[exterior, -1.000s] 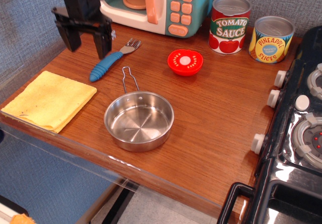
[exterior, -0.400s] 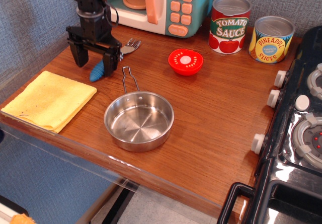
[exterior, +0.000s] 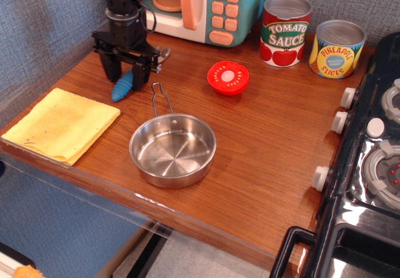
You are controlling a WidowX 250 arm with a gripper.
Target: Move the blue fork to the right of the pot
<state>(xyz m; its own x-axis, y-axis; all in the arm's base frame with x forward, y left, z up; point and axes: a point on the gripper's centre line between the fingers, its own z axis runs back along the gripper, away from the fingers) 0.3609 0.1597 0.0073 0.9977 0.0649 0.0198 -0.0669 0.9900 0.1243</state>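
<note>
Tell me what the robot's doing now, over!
Gripper down astride the blue fork, fingers either side, grip not confirmed. Fork on the table, left of the pot. Pot's right side clear of objects.

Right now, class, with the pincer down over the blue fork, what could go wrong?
The pincer straddles the blue fork near its middle; the ribbed handle might slip or pivot on closing. Carried rightward, the fork could clip the pot handle or the red tomato slice.

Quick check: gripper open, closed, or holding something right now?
Gripper: open, fingers down on either side of the fork handle, not yet closed on it.
</note>
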